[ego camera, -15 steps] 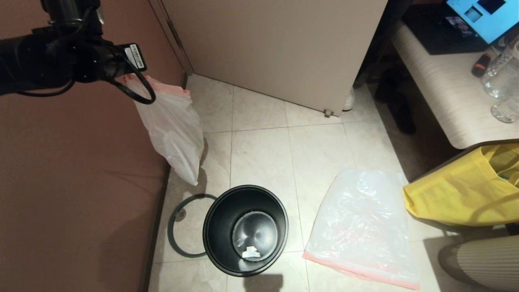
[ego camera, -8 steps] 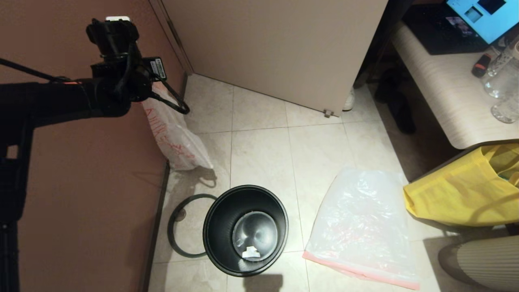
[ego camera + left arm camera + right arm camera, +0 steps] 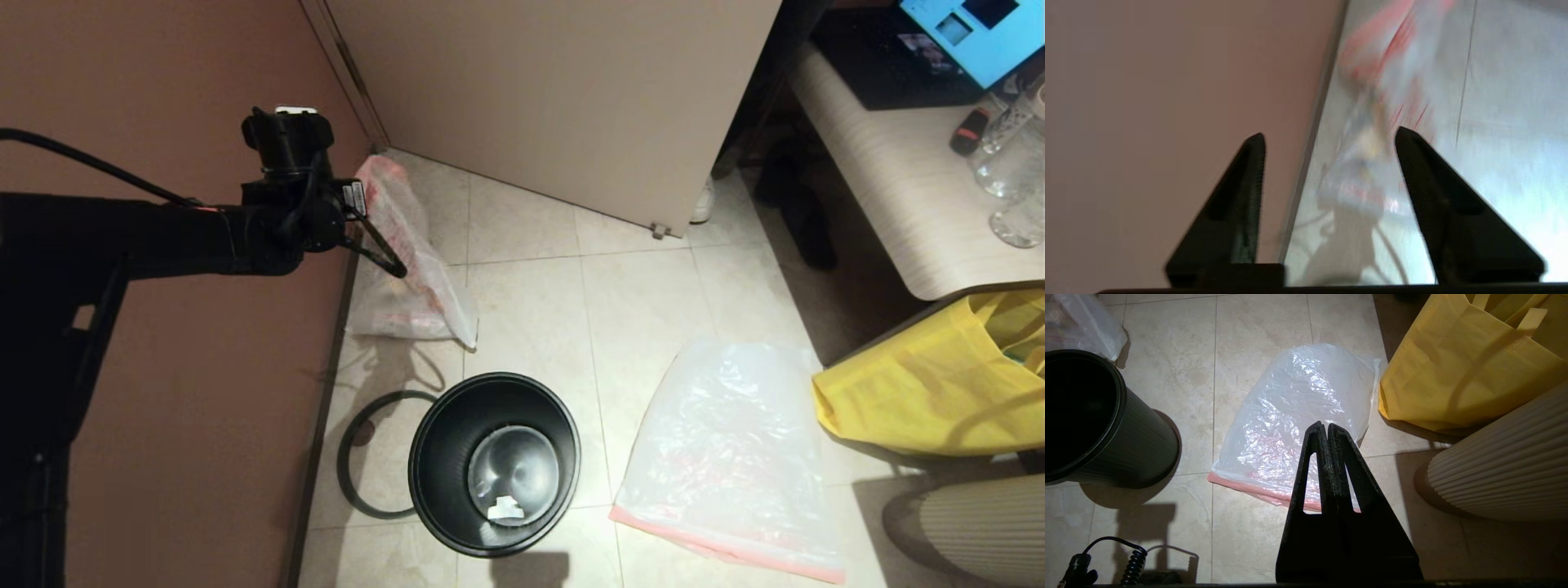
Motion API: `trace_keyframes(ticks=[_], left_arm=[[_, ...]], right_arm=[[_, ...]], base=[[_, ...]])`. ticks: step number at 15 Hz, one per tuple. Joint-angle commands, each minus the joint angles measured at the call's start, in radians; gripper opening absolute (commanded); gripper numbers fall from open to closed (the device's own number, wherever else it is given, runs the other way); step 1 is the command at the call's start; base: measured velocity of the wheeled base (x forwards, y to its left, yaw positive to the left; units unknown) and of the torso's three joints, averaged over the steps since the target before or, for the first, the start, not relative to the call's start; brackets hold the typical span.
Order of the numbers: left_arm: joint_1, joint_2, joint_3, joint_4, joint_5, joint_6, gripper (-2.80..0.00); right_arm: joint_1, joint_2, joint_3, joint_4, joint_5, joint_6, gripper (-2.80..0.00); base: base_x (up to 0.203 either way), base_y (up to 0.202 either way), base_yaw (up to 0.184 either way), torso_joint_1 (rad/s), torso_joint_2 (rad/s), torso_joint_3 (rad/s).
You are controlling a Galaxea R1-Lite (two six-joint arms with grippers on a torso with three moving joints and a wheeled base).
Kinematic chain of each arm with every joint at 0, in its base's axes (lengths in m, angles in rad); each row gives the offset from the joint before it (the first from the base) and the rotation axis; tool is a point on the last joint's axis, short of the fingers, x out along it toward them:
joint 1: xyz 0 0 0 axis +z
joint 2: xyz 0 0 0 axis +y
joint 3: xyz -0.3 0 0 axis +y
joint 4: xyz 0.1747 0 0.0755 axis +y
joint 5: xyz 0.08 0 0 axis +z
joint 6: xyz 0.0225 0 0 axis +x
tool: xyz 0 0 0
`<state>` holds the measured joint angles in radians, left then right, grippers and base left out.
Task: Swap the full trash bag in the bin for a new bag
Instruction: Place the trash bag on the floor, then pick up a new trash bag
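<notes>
Closest to the robot, the right gripper (image 3: 1327,430) hangs high over the floor with its two fingers pressed together, holding nothing. Right under it lies the new bag (image 3: 727,457), flat and crinkly on the tiles, pink edge toward the robot. A yellow bag (image 3: 931,392) sits just beside it.

Next to the new bag stands the bin (image 3: 494,461). It is open, with no bag in it, and a small white scrap sits at the bottom. Its grey ring (image 3: 359,453) lies on the floor beside it, partly tucked behind the bin.

Farther off, by the brown wall (image 3: 163,367), the old bag (image 3: 408,269) slumps on the floor, leaning near the corner by the door (image 3: 571,98). The left gripper (image 3: 1329,141) is above it with its fingers spread apart and nothing between them, so the old bag looks let go.

What could go wrong? The old bag is tall and lumpy, so I think it could flop over toward the bin and spill. The new bag is thin and flat, so the fingers might slide off it or grab only one layer. The ring is close to the wall and could be hard to pick up.
</notes>
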<state>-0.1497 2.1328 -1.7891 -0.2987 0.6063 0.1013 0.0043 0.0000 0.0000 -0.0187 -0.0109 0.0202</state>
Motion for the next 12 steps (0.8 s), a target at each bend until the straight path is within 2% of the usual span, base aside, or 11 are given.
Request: trace_keyframes(ticks=[1, 4, 5, 9, 12], left_arm=[[-0.032, -0.129, 0.128, 0.073, -0.006, -0.002, 0.00], [-0.117, -0.311, 0.359, 0.152, -0.017, -0.043, 0.00], [-0.150, -0.370, 0.435, 0.163, -0.017, -0.055, -2.80], [-0.283, -0.597, 0.703, 0.193, -0.022, -0.135, -2.80], [-0.316, -0.699, 0.873, 0.196, -0.044, -0.201, -2.80]], right_arm=[[0.000, 0.000, 0.000, 0.000, 0.000, 0.000, -2.80], [0.000, 0.001, 0.000, -0.001, 0.000, 0.000, -2.80], [0.000, 0.000, 0.000, 0.000, 0.000, 0.000, -2.80], [0.000, 0.000, 0.000, -0.001, 0.000, 0.000, -2.80], [0.000, 0.001, 0.000, -0.001, 0.000, 0.000, -2.80]], base=[[0.000, 0.000, 0.000, 0.000, 0.00, 0.000], [0.000, 0.000, 0.000, 0.000, 0.00, 0.000], [0.000, 0.000, 0.000, 0.000, 0.00, 0.000], [0.000, 0.000, 0.000, 0.000, 0.00, 0.000], [0.000, 0.000, 0.000, 0.000, 0.00, 0.000]])
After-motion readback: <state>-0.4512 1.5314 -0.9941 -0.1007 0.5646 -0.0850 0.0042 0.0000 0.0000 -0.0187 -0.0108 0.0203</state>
